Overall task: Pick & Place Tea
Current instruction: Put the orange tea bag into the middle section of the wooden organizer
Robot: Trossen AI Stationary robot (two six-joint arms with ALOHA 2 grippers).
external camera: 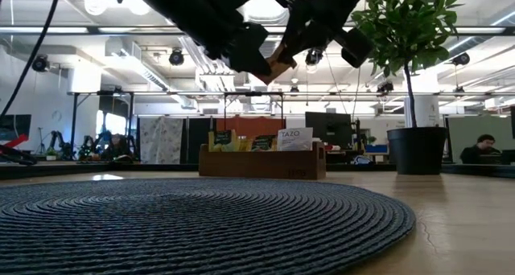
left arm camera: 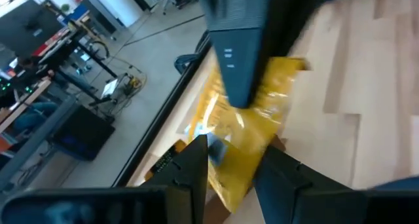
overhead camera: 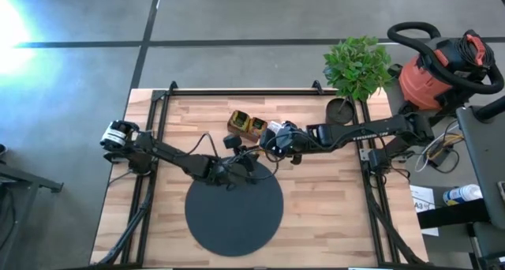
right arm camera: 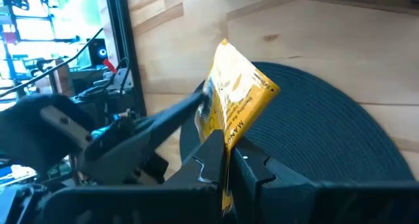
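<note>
Sachet [right arm camera: 237,99] of yellow tea hangs above the black mat [right arm camera: 327,119], pinched in the closed right gripper [right arm camera: 226,160] while the left gripper [left arm camera: 229,160], fingers apart, straddles it; the handover likely needs both steady, the left closing first.

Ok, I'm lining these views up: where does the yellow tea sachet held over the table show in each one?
High view: cannot be made out.
Low view: yellow sachet at top centre.
Left wrist view: centre, partly behind a dark finger.
Right wrist view: centre, pinched in the right gripper.
Shared landmark: the black round mat, seen in the high, low and right wrist views.
</note>
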